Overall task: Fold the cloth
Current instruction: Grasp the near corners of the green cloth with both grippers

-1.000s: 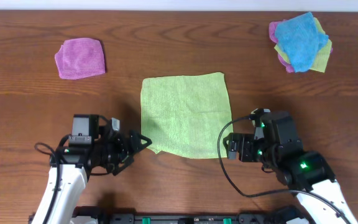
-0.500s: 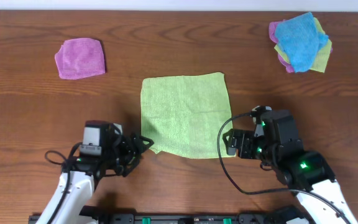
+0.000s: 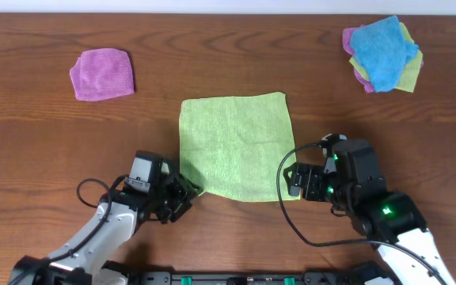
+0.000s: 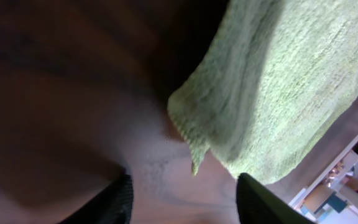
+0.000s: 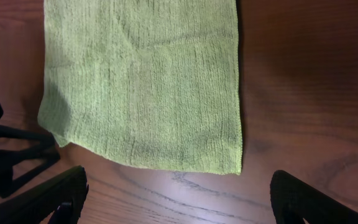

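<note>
Cloth [image 3: 236, 146]: flat on desk [image 3: 38, 142]. Left hand [image 3: 190, 192]: half open at its 7 o'clock corner; I fear bunching if it pushes. Right hand [image 3: 289, 184]: wide, just off 5 o'clock corner; skew risk.

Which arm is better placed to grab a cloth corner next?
Probably left. The left fingers are open right at the cloth corner nearest them; the right fingers, also open, view their corner from farther off.

The left gripper [image 3: 188, 191] has slid right to the near-left corner of the cloth [image 3: 236, 146], seemingly just touching it.
</note>
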You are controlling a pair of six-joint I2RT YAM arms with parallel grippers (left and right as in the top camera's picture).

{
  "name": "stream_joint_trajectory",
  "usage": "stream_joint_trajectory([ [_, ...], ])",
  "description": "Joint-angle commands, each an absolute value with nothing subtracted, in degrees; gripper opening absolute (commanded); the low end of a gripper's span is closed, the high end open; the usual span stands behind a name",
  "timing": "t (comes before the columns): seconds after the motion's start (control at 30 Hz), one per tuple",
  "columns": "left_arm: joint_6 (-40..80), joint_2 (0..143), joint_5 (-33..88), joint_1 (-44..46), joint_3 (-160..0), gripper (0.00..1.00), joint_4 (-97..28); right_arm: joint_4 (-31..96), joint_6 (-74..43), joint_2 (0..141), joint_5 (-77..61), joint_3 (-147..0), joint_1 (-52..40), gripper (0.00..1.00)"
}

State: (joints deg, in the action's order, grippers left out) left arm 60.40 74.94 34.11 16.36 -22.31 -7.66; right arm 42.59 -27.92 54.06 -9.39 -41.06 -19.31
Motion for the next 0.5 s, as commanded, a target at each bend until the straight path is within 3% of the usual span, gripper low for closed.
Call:
stream_joint_trajectory([
  [0.0, 61.2, 77.2, 32.6, 16.6, -22.0, 0.5, -6.6, 42.6, -28.7, 54.0, -9.5, -40.9, -19.4, 0.94],
  [0.27, 61.8, 80.1, 32.6, 16.7, -22.0, 0.4, -3.1, 42.6, -28.7, 54.0, -9.5, -40.9, -19.4, 0.95],
  [0.47, 61.8, 82.3, 31.3, 18.5, -22.0, 0.26, -1.3, 42.6, -28.7, 54.0, -9.5, -40.9, -19.4, 0.95],
])
